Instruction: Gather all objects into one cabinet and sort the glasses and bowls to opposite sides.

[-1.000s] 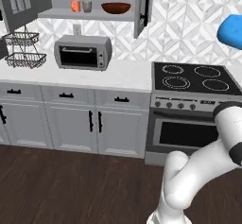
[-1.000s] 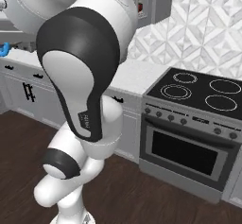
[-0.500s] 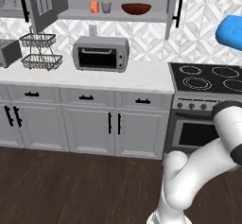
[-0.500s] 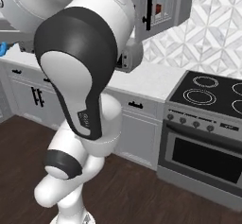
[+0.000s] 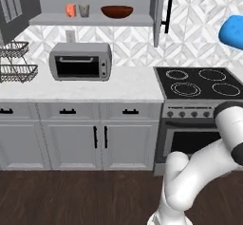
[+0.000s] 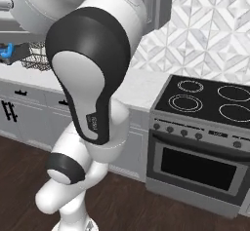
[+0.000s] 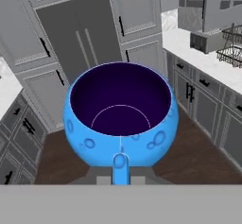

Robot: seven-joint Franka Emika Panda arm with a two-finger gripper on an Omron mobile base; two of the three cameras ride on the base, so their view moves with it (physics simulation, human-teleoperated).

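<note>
Closed on the blue mug point(image 7: 121, 121) at the centre of the hand view, with the gripper point(image 7: 120, 167) itself hidden under the mug's lower edge, jaws out of sight at the bottom of the frame; judged shut on the mug's handle. Held upright there, dark inside facing the camera, floor and low cabinets behind it. Seen again as a blue patch at the right edge of the left base view, high above the stove point(image 5: 201, 82), and as a small blue shape at the far left edge of the right base view. Compared with the pictures of 1 second and half a second ago, whole scene slid rightward, then back leftward in the left base view: toaster oven point(image 5: 81, 61) from near the middle back to left of centre, stove back left, wire baskets point(image 5: 16, 60) now at the left edge. Read as the base driving, not the things moving, since the mug keeps its place at the right edge throughout. Open cabinet point(image 5: 95, 19) now near the upper centre of the left base view, its shelf carrying the orange cup point(image 5: 70, 10) and grey mug point(image 5: 84, 10) close together toward the left and the red-brown bowl point(image 5: 116, 12) toward the right, door point(image 5: 160, 10) swung open at the right. Meaning for the task, as a judgement: 3 of 4 vessels already shelved and sorted, base lining up with the cabinet, last mug bound for the left side beside the orange cup and grey mug.
</note>
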